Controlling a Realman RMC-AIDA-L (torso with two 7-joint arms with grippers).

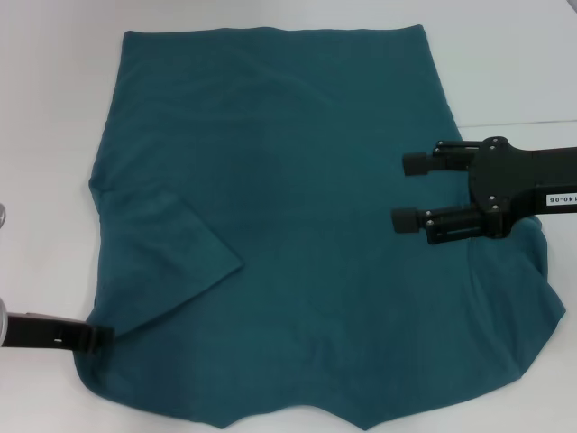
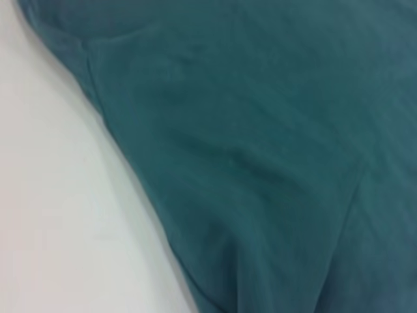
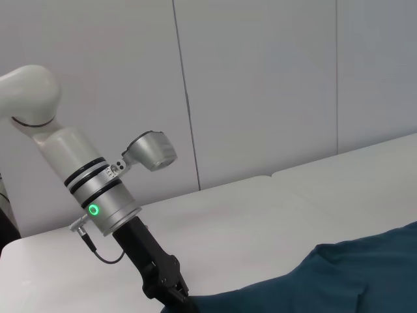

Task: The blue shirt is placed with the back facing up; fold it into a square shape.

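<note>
The blue shirt [image 1: 270, 225] lies spread flat on the white table [image 1: 45, 135], plain side up. Its left sleeve [image 1: 171, 262] is folded inward over the body. My right gripper [image 1: 410, 191] hovers open above the shirt's right side, fingers pointing left, holding nothing. My left gripper [image 1: 101, 336] is low at the shirt's near left edge, touching the cloth. The right wrist view shows that left gripper [image 3: 172, 293] farther off, meeting the shirt's edge [image 3: 365, 274]. The left wrist view is filled by the shirt [image 2: 260, 130] next to bare table [image 2: 52, 195].
A seam between two tabletops [image 1: 518, 123] runs at the right. A grey panelled wall [image 3: 260, 78] stands behind the table. The shirt's neckline is at the near side.
</note>
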